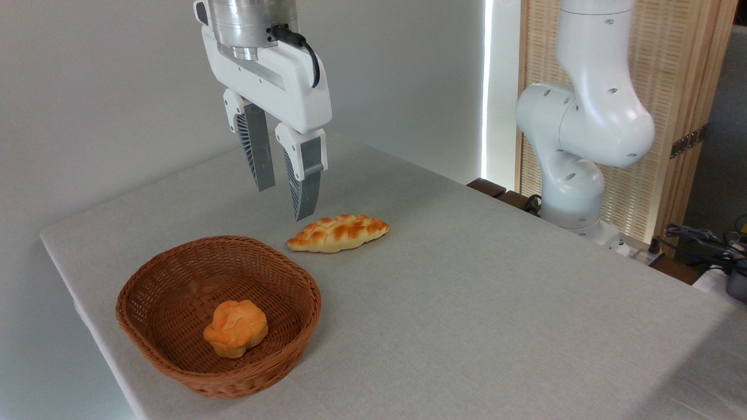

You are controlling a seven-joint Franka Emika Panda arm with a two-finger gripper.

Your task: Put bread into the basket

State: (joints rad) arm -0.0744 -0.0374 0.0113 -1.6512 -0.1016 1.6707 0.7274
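One bun sits in the basket below the empty, spread hand.
Probably light, soft; grip its sides gently.

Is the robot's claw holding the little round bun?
No, the gripper hangs open and empty above the table while the bun sits in the basket.

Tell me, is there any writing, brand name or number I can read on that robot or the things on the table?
None: no readable text shows anywhere.
The gripper and the white arm carry no visible lettering.
The bun, the basket and the braided loaf are unmarked.
The clutter at the right edge is too small to tell.
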